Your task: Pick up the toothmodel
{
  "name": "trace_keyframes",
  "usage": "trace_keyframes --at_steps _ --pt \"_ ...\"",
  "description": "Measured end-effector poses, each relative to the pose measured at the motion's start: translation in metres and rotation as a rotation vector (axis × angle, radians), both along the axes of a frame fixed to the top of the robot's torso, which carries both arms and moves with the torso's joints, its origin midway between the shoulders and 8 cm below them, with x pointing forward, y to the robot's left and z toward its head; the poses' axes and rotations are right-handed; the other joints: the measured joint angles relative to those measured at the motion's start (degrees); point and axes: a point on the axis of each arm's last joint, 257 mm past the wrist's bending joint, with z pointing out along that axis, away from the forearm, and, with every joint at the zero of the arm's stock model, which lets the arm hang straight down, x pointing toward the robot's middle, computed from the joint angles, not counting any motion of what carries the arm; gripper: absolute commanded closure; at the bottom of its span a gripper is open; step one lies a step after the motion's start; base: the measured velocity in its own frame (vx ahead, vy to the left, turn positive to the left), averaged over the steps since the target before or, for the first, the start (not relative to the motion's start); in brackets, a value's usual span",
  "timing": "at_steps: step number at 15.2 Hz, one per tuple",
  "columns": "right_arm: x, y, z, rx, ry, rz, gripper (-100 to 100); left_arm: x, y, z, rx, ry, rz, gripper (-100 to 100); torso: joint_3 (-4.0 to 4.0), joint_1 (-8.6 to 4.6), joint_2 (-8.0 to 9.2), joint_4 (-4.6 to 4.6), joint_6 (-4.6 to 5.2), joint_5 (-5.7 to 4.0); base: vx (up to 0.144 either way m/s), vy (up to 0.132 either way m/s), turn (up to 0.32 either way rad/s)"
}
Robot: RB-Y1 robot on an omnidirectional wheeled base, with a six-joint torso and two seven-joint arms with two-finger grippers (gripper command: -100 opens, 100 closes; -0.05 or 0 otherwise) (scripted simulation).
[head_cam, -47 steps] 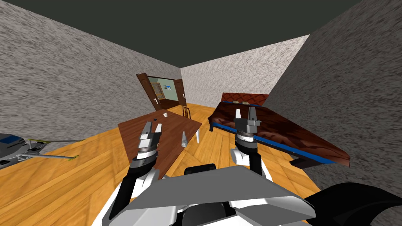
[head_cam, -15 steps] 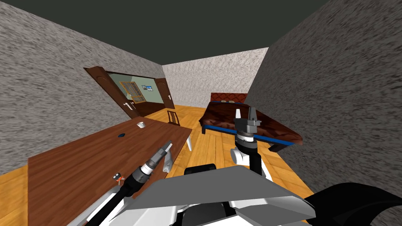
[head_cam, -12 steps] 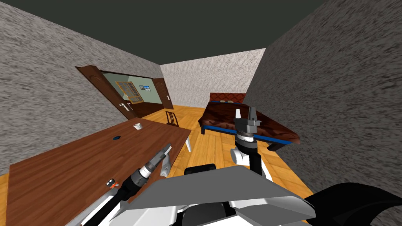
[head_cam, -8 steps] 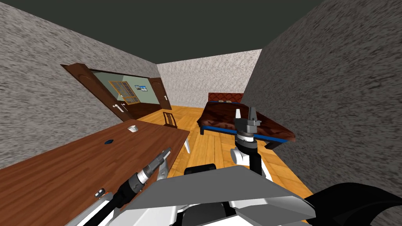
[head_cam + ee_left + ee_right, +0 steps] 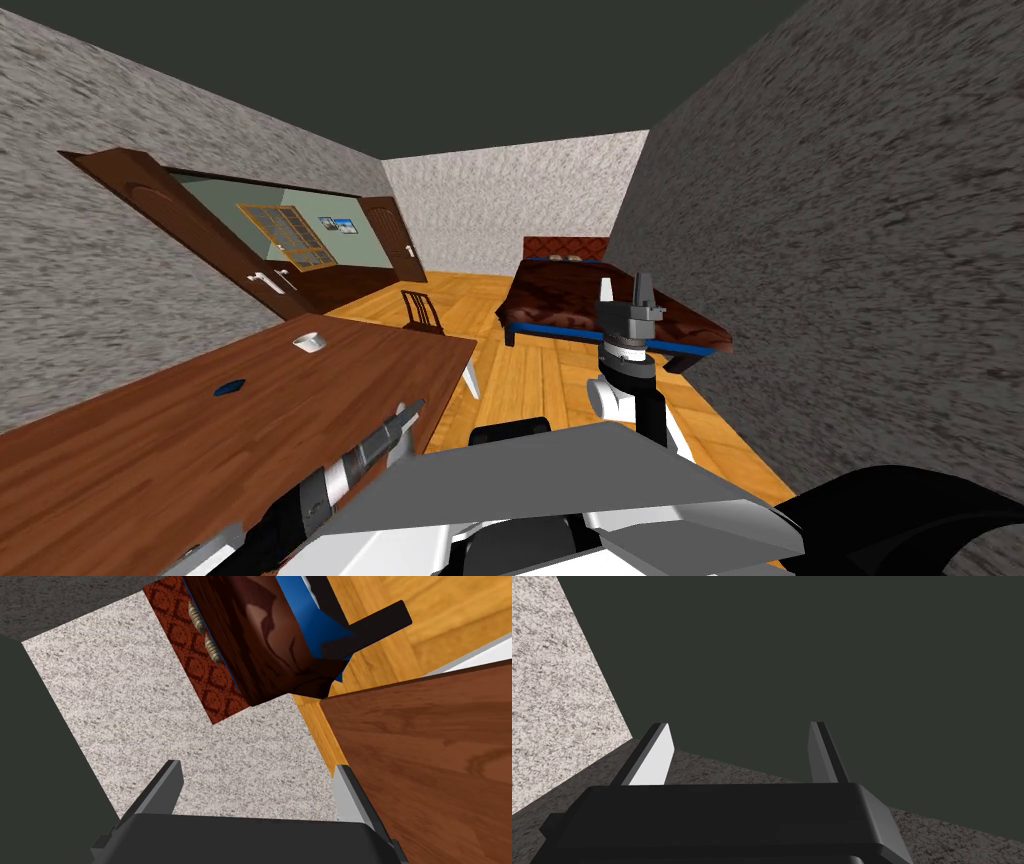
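Left wrist view: left pincer [image 5: 257,766] spread wide, holding nothing, beside the brown table [image 5: 430,741] corner. Right pincer [image 5: 626,288] raised, fingers parted, empty. Where the toothmodel lies, cannot tell.

You're looking at a brown wooden table [image 5: 150,450] on the left, running from near to far. Towards its far end sits a small white cup-like thing [image 5: 309,341], and nearer, well apart from it, a small dark blue object [image 5: 230,386]. Your left gripper [image 5: 407,412] reaches low over the table's near right edge. Your right gripper [image 5: 624,290] points up in the middle, fingers apart. Beyond the table stands a dark chair [image 5: 422,310]. Far right is a dark red bed [image 5: 580,300], and far left an open brown door [image 5: 170,215].
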Motion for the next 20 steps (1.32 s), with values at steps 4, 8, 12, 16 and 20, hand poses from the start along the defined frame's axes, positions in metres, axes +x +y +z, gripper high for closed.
trace_keyframes --at_steps 4,8,12,16,20 --pt "0.0 0.0 0.0 0.0 0.0 0.0 0 -0.028 0.027 -0.033 0.058 0.121 -0.001 -100 0.0 -0.01 0.01 0.0 -0.04 0.0 0.084 -0.002 -0.097" --pt "0.0 0.0 0.0 0.0 0.0 0.0 0 -0.062 0.058 -0.057 0.117 0.243 0.006 -100 0.0 -0.01 0.0 0.0 -0.01 0.0 0.075 0.001 -0.11" --pt "0.0 0.0 0.0 0.0 0.0 0.0 0 -0.09 0.079 -0.072 0.153 0.326 0.017 -100 0.07 0.0 0.12 0.03 -0.03 0.01 0.058 0.004 -0.074" --pt "0.0 0.0 0.0 0.0 0.0 0.0 0 -0.127 0.11 -0.093 0.197 0.437 0.038 -100 0.03 0.0 0.05 0.01 -0.02 0.0 0.078 0.004 -0.109" --pt "0.0 0.0 0.0 0.0 0.0 0.0 0 -0.183 0.142 -0.112 0.239 0.582 0.078 -100 -0.09 0.02 -0.15 -0.04 -0.04 0.0 0.123 0.013 -0.113"
